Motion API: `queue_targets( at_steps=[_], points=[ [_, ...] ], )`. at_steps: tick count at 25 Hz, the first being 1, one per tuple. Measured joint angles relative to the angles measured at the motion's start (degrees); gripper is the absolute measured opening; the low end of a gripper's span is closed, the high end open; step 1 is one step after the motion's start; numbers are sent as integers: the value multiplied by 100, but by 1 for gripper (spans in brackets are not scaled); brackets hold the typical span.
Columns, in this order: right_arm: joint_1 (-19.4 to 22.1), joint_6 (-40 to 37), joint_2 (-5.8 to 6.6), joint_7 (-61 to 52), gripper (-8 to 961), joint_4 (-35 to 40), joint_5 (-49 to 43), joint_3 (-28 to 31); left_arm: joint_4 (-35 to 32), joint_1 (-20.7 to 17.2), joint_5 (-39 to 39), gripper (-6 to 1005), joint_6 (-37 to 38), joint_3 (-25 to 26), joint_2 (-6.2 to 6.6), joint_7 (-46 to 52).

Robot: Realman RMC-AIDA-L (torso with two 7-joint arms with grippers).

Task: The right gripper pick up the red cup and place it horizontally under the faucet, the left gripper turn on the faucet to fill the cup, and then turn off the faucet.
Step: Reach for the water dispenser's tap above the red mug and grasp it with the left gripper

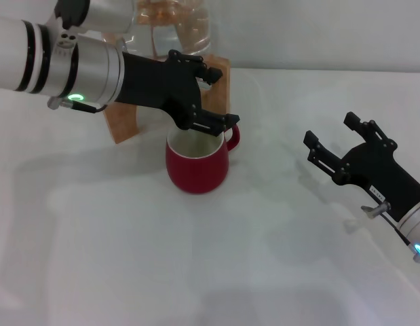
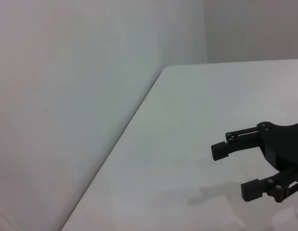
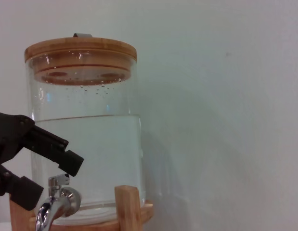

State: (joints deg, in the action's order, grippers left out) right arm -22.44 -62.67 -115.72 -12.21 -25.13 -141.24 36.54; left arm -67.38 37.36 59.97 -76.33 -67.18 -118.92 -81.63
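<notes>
The red cup (image 1: 196,166) stands upright on the white table, its handle toward the right, just in front of the dispenser's wooden stand (image 1: 123,123). My left gripper (image 1: 220,97) reaches in from the left and hangs right above the cup. In the right wrist view the left gripper (image 3: 52,178) is open, its black fingers (image 3: 52,149) on either side of the lever of the chrome faucet (image 3: 55,206). Whether they touch it I cannot tell. In the head view the faucet is hidden behind the left claw. My right gripper (image 1: 335,144) is open and empty, well to the cup's right.
The glass dispenser jar (image 3: 86,139), holding water under a wooden lid (image 3: 81,50), stands at the back of the table against a pale wall. In the left wrist view the right gripper (image 2: 235,171) shows over the bare tabletop (image 2: 177,125), near the table's edge.
</notes>
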Motion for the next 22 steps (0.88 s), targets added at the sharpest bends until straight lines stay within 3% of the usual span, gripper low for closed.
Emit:
queue_targets(
  at_steps=[22],
  points=[
    [3,-9,6,0,870,-1,0,-7,-70,-54,-135,845,-95,31,0,116]
  ],
)
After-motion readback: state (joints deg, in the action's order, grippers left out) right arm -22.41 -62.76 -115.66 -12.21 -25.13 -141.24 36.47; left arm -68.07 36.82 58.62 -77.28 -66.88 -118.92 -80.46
